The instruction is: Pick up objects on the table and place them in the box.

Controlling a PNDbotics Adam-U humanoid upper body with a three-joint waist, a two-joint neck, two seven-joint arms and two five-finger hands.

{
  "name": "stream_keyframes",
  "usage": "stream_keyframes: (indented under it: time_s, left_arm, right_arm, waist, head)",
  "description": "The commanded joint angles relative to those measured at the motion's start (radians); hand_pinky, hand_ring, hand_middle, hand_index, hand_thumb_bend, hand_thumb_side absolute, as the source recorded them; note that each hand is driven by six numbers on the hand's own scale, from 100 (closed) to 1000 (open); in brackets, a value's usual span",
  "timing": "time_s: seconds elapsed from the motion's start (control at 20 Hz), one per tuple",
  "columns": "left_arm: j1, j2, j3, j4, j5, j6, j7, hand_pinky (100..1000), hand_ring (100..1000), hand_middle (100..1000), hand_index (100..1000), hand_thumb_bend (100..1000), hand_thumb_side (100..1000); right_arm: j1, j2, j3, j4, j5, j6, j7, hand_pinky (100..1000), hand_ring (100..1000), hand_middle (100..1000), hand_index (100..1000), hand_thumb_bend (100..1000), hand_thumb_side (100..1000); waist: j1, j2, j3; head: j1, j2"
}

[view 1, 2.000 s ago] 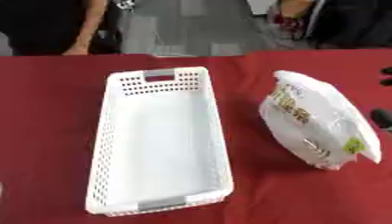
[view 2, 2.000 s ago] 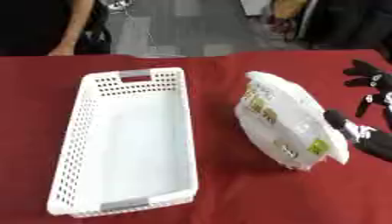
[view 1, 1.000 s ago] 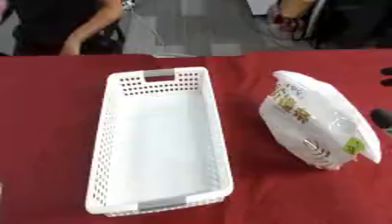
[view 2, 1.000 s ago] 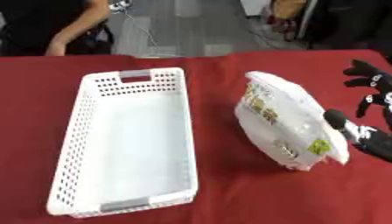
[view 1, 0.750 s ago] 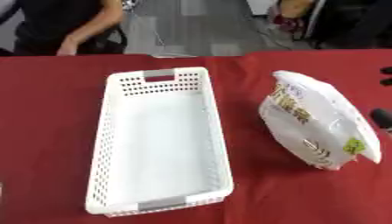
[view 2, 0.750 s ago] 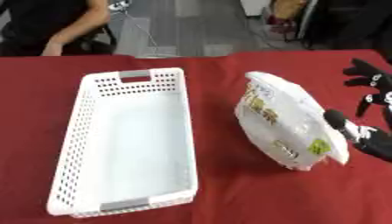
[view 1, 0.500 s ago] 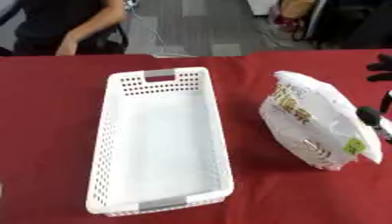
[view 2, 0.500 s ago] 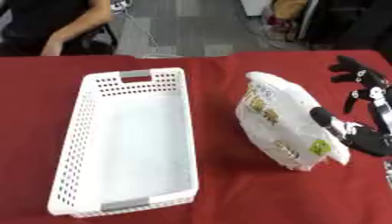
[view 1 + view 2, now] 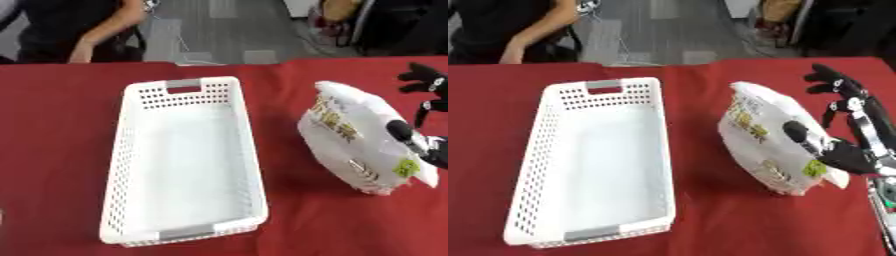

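Judging by how things lie, the task is barely begun: the white basket, which serves as the box, holds nothing, and the one object to be moved, a white bag with printed labels and a small green sticker, rests on the red worktop just to the right of the basket, apart from it.

The right hand is seen at the bag's right side, fingers spread and mostly straight, thumb lying over the bag's upper face. Nothing is gripped as yet; the bag appears to be touched at most, not lifted. Whether the palm is pressed against the bag's far side cannot be made out. The left hand is not shown in either view.

What is left, then, is the whole of the job: the bag must be closed upon, raised, carried leftward over the basket's near wall and set down inside. The basket looks long and wide enough to take the bag laid flat.

Little stands in the way. A strip of bare worktop lies between bag and basket, and no other object is seen on the cloth. The basket's right wall is the only thing to be cleared. A person sits beyond the far edge of the worktop, touching nothing on it.
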Motion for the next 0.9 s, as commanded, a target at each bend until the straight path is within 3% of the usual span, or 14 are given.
stream_keyframes:
  time_s: [0.05, 0.9]
  left_arm:
    - [-0.008, 0.004, 0.001, -0.020, 0.005, 0.000, -0.002, 770, 769, 718, 693, 290, 958]
    - [-0.007, 0.003, -0.001, -0.020, 0.006, 0.002, -0.005, 771, 770, 718, 692, 291, 960]
  right_arm:
    - [-0.021, -0.004, 0.003, -0.005, 0.007, -0.006, 0.006, 314, 745, 794, 967, 680, 798]
    - [-0.039, -0.039, 0.059, 0.070, -0.025, -0.031, 0.058, 303, 742, 794, 968, 686, 777]
  waist:
    - [0.000, -0.013, 0.000]
    - [-0.001, -0.013, 0.007]
  head:
    - [-0.008, -0.014]
    - [-0.010, -0.010]
